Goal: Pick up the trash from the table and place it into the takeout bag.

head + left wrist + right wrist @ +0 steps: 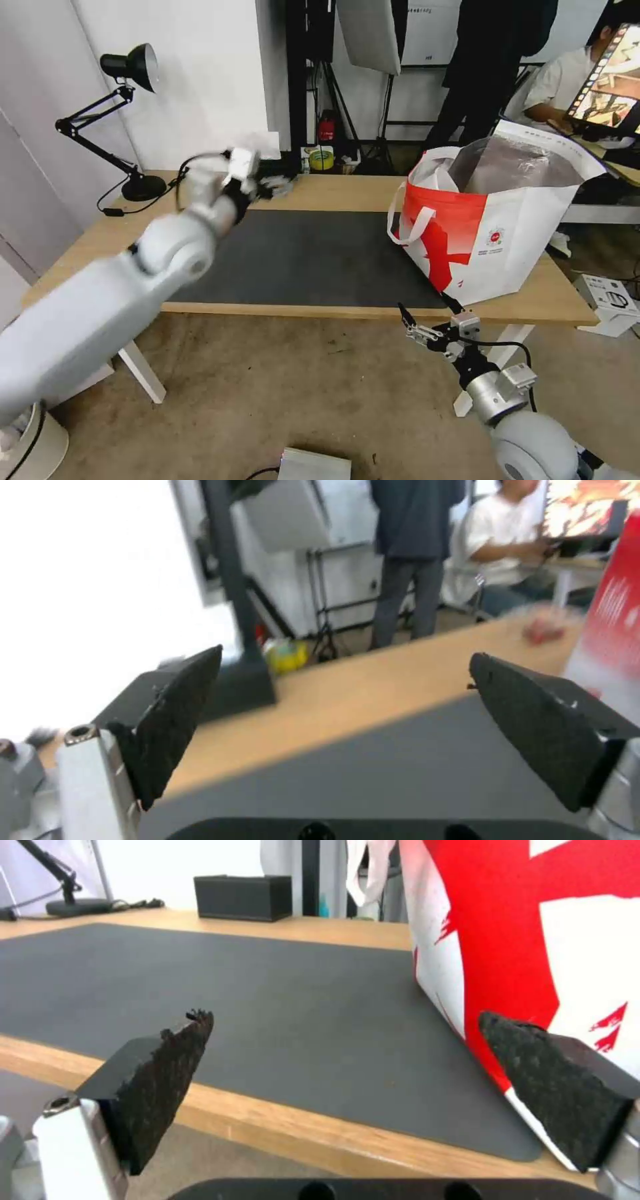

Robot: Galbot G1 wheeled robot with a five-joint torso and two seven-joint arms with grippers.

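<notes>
**Beside the takeout bag: both grippers empty, trash behind the bag**

Beyond the takeout bag, on the table's far wood strip, the left wrist view shows a blurred clear item with red bits; what it is cannot be told. The bag stands upright at the right end of the dark grey mat, mouth open, foil lining showing. The left gripper hangs over the mat's far left corner, well apart from the bag, jaws spread wide and empty, facing along the far edge toward the red item. The right gripper sits just above the table's near edge, just before the bag's front face, jaws likewise wide and empty. By this layout the left arm has the open line to the item; the bag blocks the right. A black tissue box and desk lamp stand along the far edge.
</notes>
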